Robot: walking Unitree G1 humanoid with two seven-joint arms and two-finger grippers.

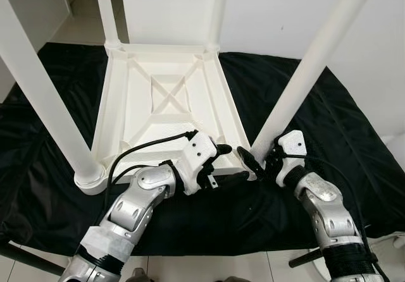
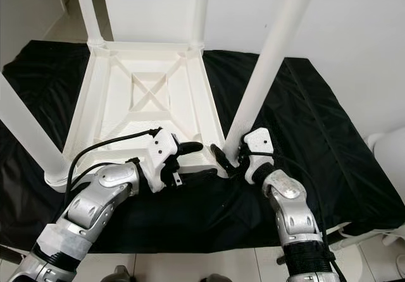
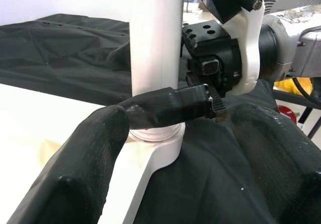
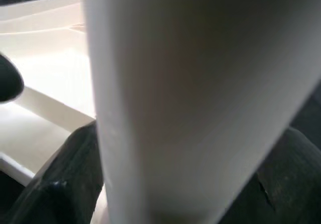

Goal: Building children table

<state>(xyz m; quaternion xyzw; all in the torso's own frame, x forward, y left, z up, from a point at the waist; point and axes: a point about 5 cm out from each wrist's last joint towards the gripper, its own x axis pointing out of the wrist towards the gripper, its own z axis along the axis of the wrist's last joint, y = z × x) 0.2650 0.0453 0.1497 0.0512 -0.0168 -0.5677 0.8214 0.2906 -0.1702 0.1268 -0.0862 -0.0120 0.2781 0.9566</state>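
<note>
A white plastic children's table (image 1: 168, 105) lies upside down on a black cloth, its legs pointing up. My right gripper (image 1: 258, 162) is shut on the base of the near right leg (image 1: 310, 67), just above its corner socket. In the right wrist view that leg (image 4: 190, 98) stands between the two black fingers (image 4: 65, 184). My left gripper (image 1: 229, 163) is open beside the same corner, one finger over the table's near edge and the other over the cloth. The left wrist view has the leg (image 3: 155, 43) and a finger (image 3: 170, 106) of the right gripper laid across it.
The black cloth (image 1: 329, 124) spreads well beyond the table on all sides but the far one. The near left leg (image 1: 44, 105) rises steeply at the left, with two far legs (image 1: 104, 10) by the white wall. Pale floor tiles run along the near edge.
</note>
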